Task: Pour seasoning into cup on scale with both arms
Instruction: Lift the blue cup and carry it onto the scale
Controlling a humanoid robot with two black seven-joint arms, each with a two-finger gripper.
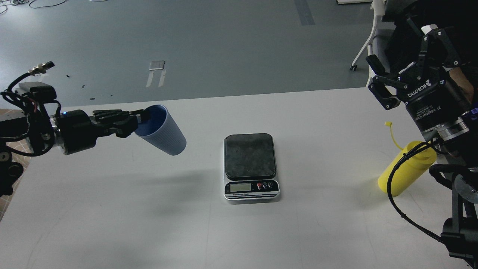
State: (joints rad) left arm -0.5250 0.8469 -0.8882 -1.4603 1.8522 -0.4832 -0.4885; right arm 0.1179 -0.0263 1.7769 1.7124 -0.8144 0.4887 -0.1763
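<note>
So the left claw [140, 117] was clamped on the cup [164, 130], up near the table's [149, 224] left edge. The scale [250, 157] sat bare mid-table. The right claw [377, 80] hung apart; the bottle [407, 168] lay untouched by the right edge.

Left gripper [140, 116] holds tilted cup [164, 131] aloft, left of scale [251, 166].

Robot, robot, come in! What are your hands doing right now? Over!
Left gripper shut on cup, held tilted above table. Right gripper open, empty, above seasoning bottle. Scale platform bare. Nothing in the way.
</note>
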